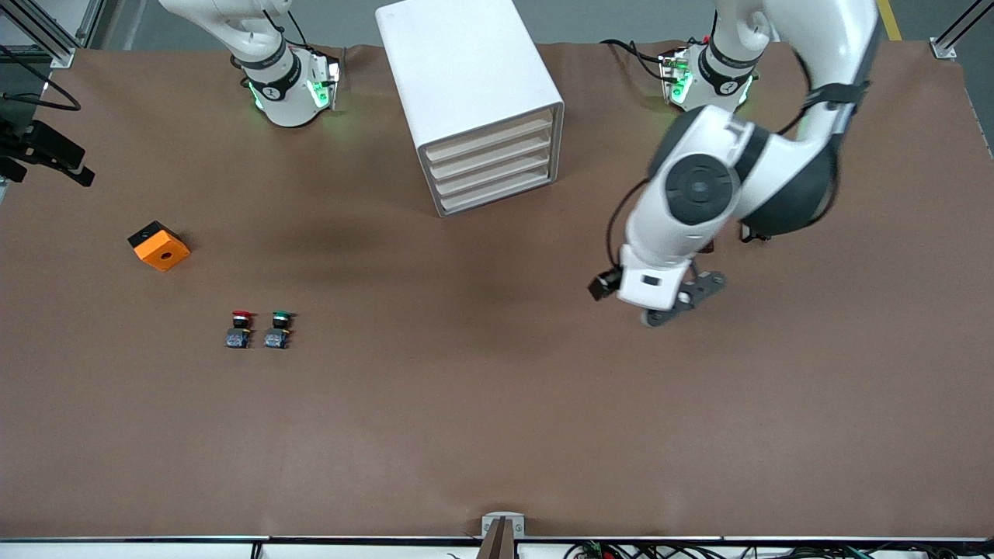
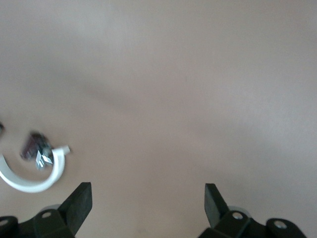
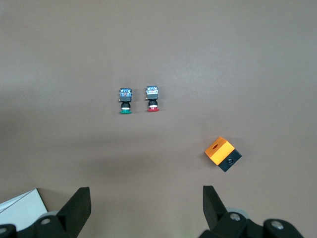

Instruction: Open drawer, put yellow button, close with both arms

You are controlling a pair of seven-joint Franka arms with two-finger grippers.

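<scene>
Over bare bench at the frame's middle right, the left end effector (image 1: 683,299) is hanging spread; the right end effector (image 3: 146,208) is hanging spread, empty, at the front view's left edge.

i see a brown paper-covered worktop (image 1: 497,435). on it stand a white rounded cabinet (image 1: 466,85) of four cream drawers between the arm bases, an orange-and-black block (image 1: 159,246) toward the right arm's end, and a red-capped pushbutton (image 1: 240,329) beside a green-capped pushbutton (image 1: 278,329), nearer the camera.
</scene>
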